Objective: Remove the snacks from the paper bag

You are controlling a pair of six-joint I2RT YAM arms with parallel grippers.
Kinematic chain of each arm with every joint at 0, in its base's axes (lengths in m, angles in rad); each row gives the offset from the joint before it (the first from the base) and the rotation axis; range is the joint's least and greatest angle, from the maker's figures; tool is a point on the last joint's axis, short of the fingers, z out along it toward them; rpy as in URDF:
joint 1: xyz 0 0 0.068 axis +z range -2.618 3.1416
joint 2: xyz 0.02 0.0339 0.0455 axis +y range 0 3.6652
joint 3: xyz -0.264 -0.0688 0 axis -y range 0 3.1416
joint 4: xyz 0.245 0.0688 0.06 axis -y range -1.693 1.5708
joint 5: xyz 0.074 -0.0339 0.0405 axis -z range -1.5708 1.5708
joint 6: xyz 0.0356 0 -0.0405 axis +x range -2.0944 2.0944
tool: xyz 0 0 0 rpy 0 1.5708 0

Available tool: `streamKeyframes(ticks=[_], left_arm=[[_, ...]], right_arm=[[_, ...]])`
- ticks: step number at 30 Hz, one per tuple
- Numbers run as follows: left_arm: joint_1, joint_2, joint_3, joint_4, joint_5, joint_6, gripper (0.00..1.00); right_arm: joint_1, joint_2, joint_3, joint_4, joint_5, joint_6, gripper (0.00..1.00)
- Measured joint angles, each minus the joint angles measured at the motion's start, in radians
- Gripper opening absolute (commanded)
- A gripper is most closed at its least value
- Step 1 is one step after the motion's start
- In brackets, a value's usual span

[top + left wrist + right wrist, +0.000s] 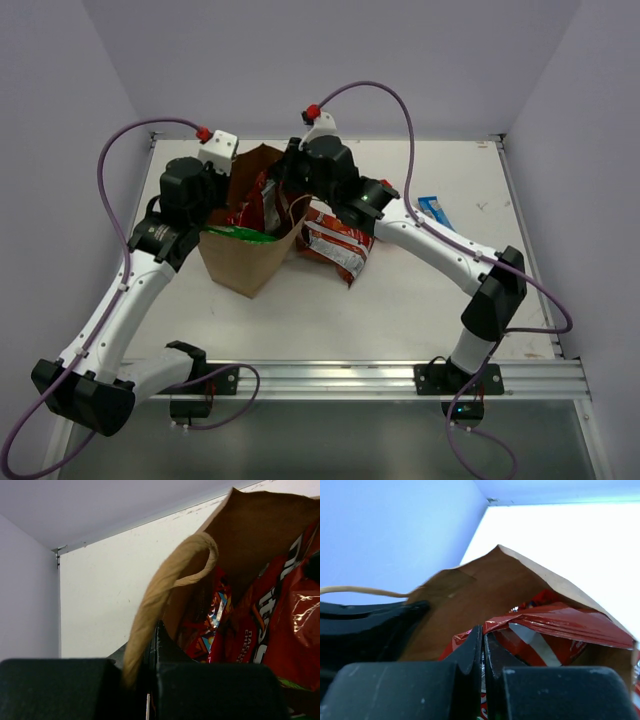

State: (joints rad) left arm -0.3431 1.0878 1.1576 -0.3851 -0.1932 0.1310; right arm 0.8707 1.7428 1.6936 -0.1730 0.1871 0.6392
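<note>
Left gripper (222, 200) is clamped on the handle (165, 580) of the bag (245, 262), which stands open on the left of the table. Right gripper (483, 640) is inside it, jaws pinched on a red packet (560, 625). A red-silver bag (335, 248) lies just right of it, and the blue bar (435, 210) further right.

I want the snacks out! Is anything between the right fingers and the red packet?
Nothing visible: the right fingers reach into the open paper bag, seemingly pinching the red packet. Other snacks and the bag's bottom lie between it and the table.
</note>
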Motion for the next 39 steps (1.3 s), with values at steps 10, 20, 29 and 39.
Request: streamKeyframes(ticks=[10,20,29,39], left_arm=[[0.0,0.0,-0.011,0.0,-0.084,-0.016,0.0],[0.005,0.032,-0.011,0.003,-0.214,-0.035,0.0],[0.054,0.086,-0.011,0.025,-0.327,-0.043,0.0],[0.099,0.153,0.015,0.05,-0.385,-0.04,0.0]], right_arm=[[-0.006,-0.016,0.018,0.055,-0.103,-0.137,0.0],[-0.066,-0.069,0.123,0.095,-0.222,-0.208,0.0],[-0.198,-0.256,0.151,0.135,-0.245,-0.256,0.0],[-0.312,-0.745,-0.393,0.166,-0.064,-0.214,0.0]])
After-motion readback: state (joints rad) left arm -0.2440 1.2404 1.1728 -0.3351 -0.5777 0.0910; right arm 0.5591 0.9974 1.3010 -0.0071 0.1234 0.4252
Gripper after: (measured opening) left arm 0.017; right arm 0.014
